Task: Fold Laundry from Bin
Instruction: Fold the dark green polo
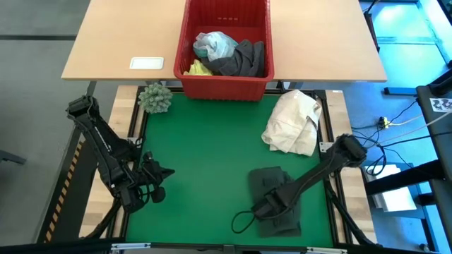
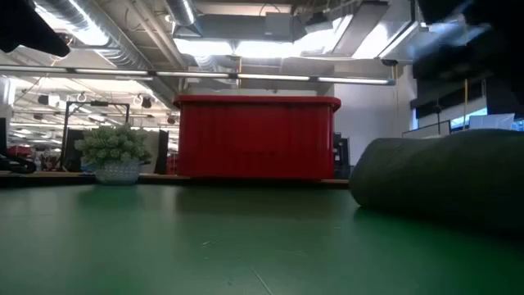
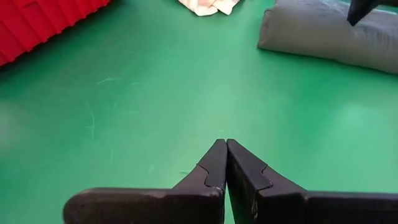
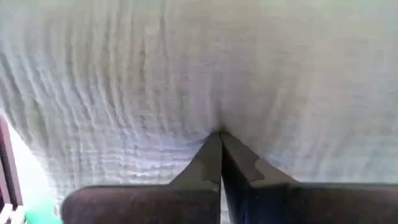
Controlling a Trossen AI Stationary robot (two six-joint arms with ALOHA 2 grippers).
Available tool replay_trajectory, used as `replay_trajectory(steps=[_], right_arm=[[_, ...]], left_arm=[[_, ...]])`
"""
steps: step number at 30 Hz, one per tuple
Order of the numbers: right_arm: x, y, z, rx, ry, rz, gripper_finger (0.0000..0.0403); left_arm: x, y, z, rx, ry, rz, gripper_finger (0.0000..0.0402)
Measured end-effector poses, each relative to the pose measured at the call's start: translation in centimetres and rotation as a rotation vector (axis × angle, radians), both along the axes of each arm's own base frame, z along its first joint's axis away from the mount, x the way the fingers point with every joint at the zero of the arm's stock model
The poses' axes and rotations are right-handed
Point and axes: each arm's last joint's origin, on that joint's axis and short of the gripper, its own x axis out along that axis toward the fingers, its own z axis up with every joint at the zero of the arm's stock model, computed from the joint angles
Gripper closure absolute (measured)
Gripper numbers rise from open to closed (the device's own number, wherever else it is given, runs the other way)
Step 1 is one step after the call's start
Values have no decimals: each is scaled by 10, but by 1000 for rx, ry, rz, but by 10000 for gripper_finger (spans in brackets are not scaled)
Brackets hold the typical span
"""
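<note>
Both closed grippers; ribbed grey garment (image 1: 275, 201) folded.

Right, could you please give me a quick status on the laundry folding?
Left gripper shut, idle over the mat. Right gripper shut, tips pressed on the folded dark garment. More laundry in the bin. Nothing in the way.

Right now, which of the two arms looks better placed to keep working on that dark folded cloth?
The right. The right gripper, shut, rests on the dark folded garment. The left gripper, also shut, sits over bare green mat, apart from it.
</note>
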Motion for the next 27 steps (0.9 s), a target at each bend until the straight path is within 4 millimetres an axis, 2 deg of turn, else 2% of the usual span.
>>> replay_trajectory(steps=[6,11,15,22,27], right_arm=[[-2,-7,36,2,-213,14,403],[23,-7,47,83,-453,95,403],[47,-15,39,129,-528,126,403],[72,-33,-2,76,-434,66,403],[78,-28,-5,101,-484,104,403]], left_arm=[[0,0,-1,-14,19,-6,400],[0,0,0,-11,15,-5,400],[0,-1,0,-16,11,-5,400],[0,-1,0,2,15,-17,400],[0,-1,0,5,16,-18,400]])
